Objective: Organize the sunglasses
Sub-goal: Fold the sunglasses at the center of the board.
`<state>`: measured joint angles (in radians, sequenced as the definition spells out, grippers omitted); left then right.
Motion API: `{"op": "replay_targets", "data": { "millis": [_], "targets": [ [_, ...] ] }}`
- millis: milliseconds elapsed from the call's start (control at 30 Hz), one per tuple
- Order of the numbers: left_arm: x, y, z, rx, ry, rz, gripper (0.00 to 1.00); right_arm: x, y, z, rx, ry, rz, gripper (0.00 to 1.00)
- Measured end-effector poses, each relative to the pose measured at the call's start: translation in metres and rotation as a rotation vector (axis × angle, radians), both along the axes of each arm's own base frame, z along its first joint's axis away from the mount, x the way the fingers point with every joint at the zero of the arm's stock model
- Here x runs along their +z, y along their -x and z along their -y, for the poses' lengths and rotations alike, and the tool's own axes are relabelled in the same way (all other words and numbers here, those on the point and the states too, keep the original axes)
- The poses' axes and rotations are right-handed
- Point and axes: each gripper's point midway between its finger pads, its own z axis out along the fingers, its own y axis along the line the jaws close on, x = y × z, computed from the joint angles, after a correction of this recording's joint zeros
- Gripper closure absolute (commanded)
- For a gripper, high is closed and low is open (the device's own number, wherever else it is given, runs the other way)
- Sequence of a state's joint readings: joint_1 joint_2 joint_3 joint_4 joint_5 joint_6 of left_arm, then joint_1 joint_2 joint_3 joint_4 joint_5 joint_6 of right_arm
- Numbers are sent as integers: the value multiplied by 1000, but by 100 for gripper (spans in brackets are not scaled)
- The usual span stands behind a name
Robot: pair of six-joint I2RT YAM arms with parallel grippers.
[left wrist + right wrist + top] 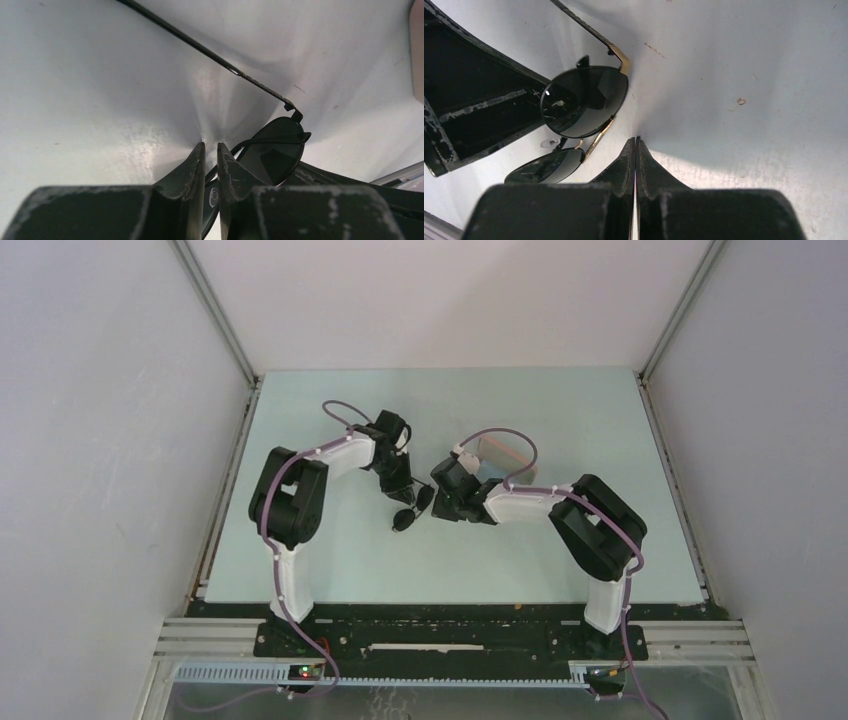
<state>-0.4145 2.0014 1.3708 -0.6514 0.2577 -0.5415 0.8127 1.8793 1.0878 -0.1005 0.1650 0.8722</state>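
The sunglasses (409,512) lie on the table mid-way between both arms, with dark round lenses and thin wire arms. My left gripper (401,490) reaches down on them from behind. In the left wrist view its fingers (192,165) are nearly shut on one lens, which sits in the narrow gap (211,150); the other lens (277,150) sticks out to the right and a wire arm (210,54) runs up to the left. My right gripper (441,502) is just right of the glasses. In the right wrist view it (636,141) is shut and empty, with the lenses (584,102) to its left.
A pink case (507,448) with something light blue by it lies behind the right wrist; its edge shows in the left wrist view (418,50). The left gripper's finger (474,110) is close beside the lenses. Grey walls enclose the table (560,410).
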Motion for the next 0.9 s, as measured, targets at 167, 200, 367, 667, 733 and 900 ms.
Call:
{"op": "replay_targets", "data": {
  "millis": [167, 200, 367, 667, 733, 900],
  "targets": [
    [3, 5, 0, -32, -1, -15, 81, 0, -3, 3, 1, -7, -10, 100],
    [6, 4, -2, -36, -7, -15, 81, 0, -4, 5, -2, -6, -12, 100],
    [42, -28, -11, -52, -22, 61, 80, -2, -6, 11, -4, 4, -21, 100],
    [91, -109, -29, -48, -90, 260, 82, -3, -3, 10, 15, 4, -30, 100],
    [85, -121, -28, -48, -107, 267, 82, -3, -3, 10, 20, 3, -32, 100],
    [59, -152, -24, -52, -138, 244, 82, -3, 1, 8, 35, -5, -43, 100]
  ]
}}
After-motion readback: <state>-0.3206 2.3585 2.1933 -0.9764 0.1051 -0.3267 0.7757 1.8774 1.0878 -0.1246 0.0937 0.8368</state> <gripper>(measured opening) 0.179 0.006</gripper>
